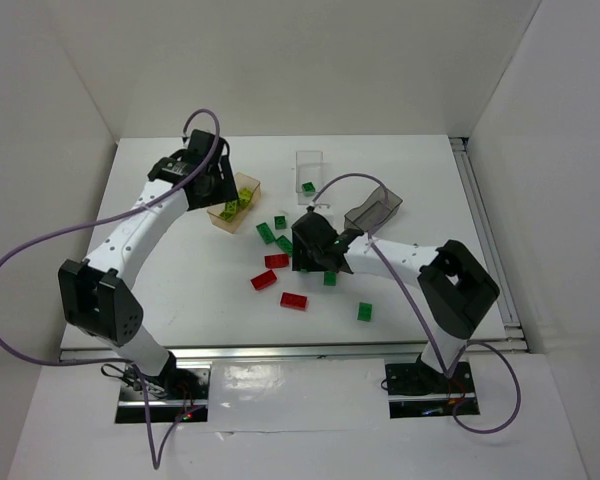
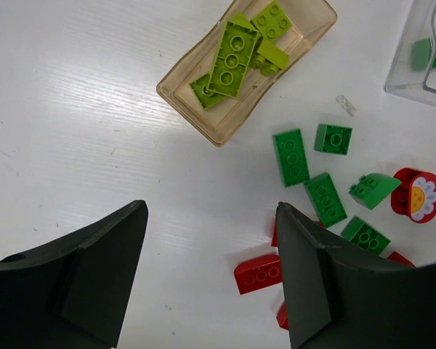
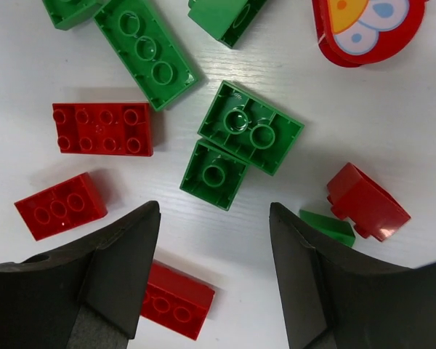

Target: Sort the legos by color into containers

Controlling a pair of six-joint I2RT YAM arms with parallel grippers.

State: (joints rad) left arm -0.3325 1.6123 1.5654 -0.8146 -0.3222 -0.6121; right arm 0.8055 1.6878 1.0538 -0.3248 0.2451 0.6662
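Three boxes stand on the table [image 1: 180, 290]: orange-tan box [image 1: 252, 184] holding yellow-green bricks [image 1: 232, 208], clear box [image 1: 309, 156] holding one dark green brick [image 1: 308, 187], smoky grey box [image 1: 375, 208] at three o'clock.

Left wrist: left claw [image 2: 211, 218] spread wide, gripping nothing; orange-tan box at one o'clock.

Right wrist: right claw [image 3: 214, 218] parted, gripping nothing; dark green bricks [image 3: 251, 137] at twelve o'clock, just ahead.

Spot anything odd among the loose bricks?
Yes: a red rounded piece printed with a flower lies among the loose bricks, unlike the plain studded ones. A small clear scrap lies near the tan container.
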